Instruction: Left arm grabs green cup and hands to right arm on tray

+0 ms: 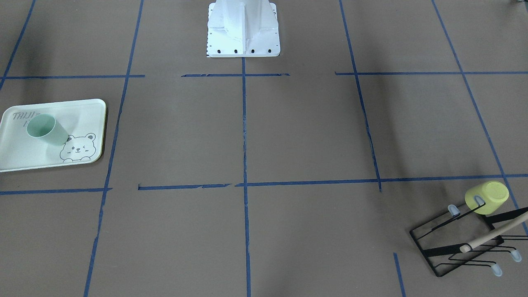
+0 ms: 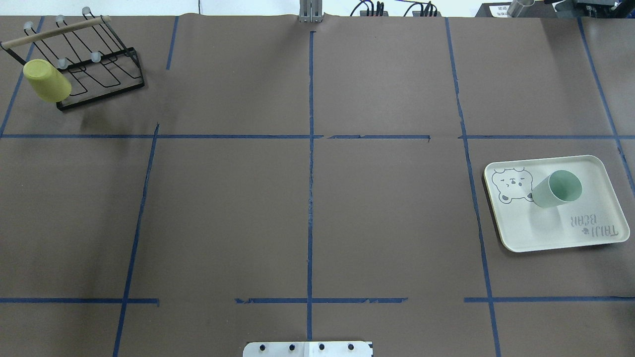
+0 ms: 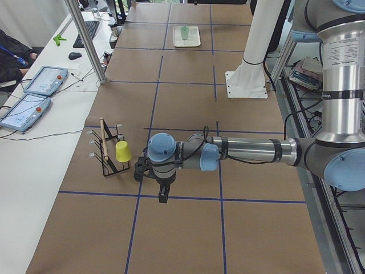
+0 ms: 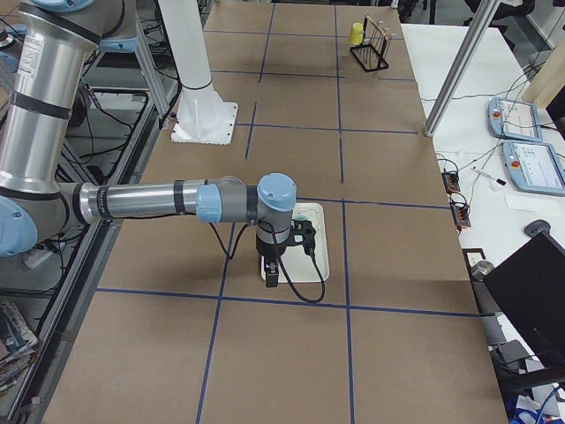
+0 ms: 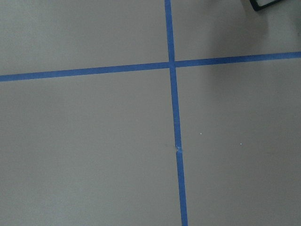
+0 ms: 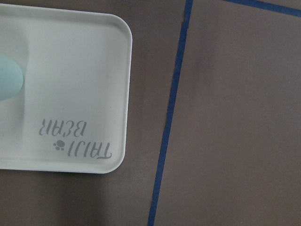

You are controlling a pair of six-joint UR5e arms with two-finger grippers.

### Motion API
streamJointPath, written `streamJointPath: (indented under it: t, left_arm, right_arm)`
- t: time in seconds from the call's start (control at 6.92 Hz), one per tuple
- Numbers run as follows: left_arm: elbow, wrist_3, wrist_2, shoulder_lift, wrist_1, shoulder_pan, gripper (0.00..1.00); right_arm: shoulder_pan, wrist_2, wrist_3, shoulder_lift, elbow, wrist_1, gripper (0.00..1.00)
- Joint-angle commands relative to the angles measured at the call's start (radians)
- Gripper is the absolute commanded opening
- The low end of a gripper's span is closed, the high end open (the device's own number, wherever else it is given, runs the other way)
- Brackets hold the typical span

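Note:
The green cup [image 2: 555,189] stands upright, mouth up, on the tray [image 2: 545,228] next to the bear drawing; it also shows in the front view [image 1: 43,128] on the tray [image 1: 24,152]. Its edge shows in the right wrist view [image 6: 8,77]. No gripper touches it. The right arm's gripper [image 4: 271,274] hangs over the tray's edge [image 4: 320,256]. The left arm's gripper [image 3: 162,193] hangs above the table near the rack. Both show only in side views, so I cannot tell whether they are open or shut.
A yellow-green cup [image 2: 47,82] hangs upside down on a black wire rack [image 2: 99,64] with a wooden bar, at the table's far left corner. The white robot base [image 1: 243,29] stands at the table's middle edge. Blue tape lines mark the brown table.

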Motion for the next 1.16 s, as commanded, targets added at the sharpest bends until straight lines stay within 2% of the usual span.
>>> streamJointPath:
  t: [0.0,0.29,1.01]
  left_arm:
    - [-0.031,-0.001,0.003,0.006,0.015,0.003,1.0]
    - [-0.049,0.001,0.003,0.064,0.001,0.007,1.0]
    - [-0.048,0.001,0.003,0.069,0.001,0.008,1.0]
  right_arm:
    - [0.0,0.0,0.0,0.004,-0.008,0.001,1.0]
    - [0.0,0.0,0.0,0.005,-0.009,0.001,1.0]
    - [0.0,0.0,-0.002,0.01,-0.016,0.002,1.0]
